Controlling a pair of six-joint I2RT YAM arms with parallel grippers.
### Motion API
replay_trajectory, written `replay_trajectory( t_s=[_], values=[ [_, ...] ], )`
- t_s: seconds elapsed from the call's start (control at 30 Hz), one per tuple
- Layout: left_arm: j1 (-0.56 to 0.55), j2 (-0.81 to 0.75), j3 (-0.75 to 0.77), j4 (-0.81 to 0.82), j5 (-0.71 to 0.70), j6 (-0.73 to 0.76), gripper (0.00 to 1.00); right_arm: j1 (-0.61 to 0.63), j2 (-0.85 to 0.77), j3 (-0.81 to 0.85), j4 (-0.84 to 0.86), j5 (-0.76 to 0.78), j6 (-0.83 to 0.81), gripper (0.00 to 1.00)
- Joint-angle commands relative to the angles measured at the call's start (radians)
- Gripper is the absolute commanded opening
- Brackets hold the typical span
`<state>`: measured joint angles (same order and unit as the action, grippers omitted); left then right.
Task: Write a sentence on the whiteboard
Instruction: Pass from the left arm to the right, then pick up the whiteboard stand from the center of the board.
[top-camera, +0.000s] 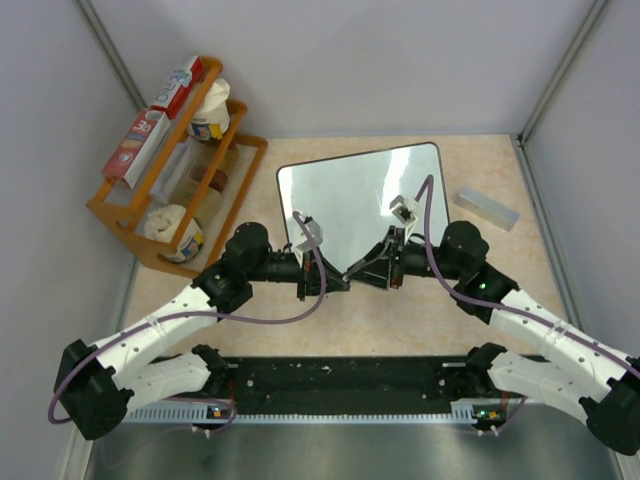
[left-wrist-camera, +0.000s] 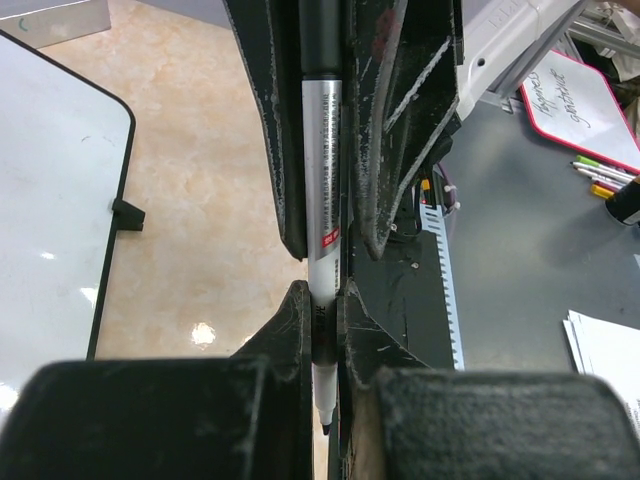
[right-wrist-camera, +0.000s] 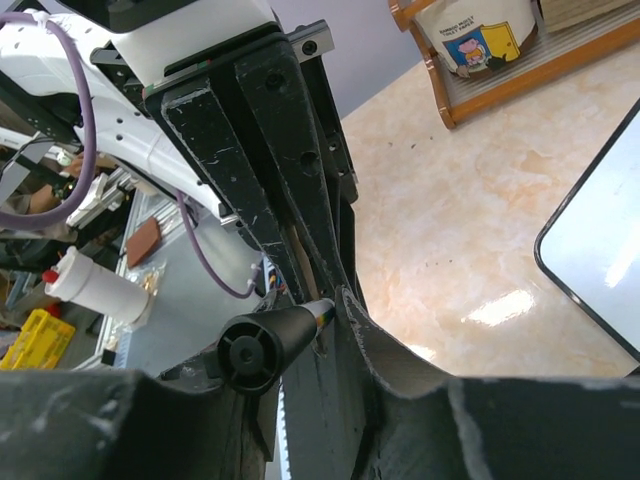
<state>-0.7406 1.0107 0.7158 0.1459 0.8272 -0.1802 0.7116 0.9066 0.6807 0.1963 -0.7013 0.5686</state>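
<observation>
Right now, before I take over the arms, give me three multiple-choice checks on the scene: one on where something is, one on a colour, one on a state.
1. Where is the grey bar?
A) on the table, right of the whiteboard
B) lying on the whiteboard
C) left of the whiteboard

2. What colour is most of the barrel of the marker?
A) yellow
B) silver
C) green

3. The left gripper is:
A) open and empty
B) shut on the grey bar
C) shut on the marker

Answers:
1 A: the top view shows it on the table, off the board's right edge.
2 B: the left wrist view shows a silver barrel with black ends.
3 C: in the left wrist view its fingers pinch the marker.
</observation>
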Motion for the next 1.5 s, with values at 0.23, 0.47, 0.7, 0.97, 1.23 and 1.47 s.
replay_trajectory(
  t_s=[0.23,0.47,0.7,0.97,1.23,1.47],
  values=[
    [-0.008,0.002,0.045,-0.008,0.013,0.016,0.0,0.015,0.009,0.031,0.037,0.002,-0.01,0.0],
    [-0.008,-0.014,0.057,-0.091,-0.09,0.065,0.35,0.017,-0.034,0.02,-0.007,0.075,-0.042,0.0],
    [0.007,-0.038,0.119,-0.261,-0.44,-0.007,0.55,0.014,-0.094,0.013,-0.15,0.374,-0.061,0.0],
    [0.01,-0.021,0.042,-0.166,-0.585,-0.093,0.99,-0.015,-0.143,-0.013,-0.29,0.635,-0.035,0.0],
    [-0.011,0.316,0.135,-0.242,-0.654,-0.225,0.92,-0.222,-0.205,-0.052,-0.362,0.591,-0.029,0.0],
    [-0.155,0.495,0.238,-0.308,-0.89,-0.36,0.89,-0.307,-0.23,-0.055,-0.409,0.55,-0.053,0.0]
  ],
)
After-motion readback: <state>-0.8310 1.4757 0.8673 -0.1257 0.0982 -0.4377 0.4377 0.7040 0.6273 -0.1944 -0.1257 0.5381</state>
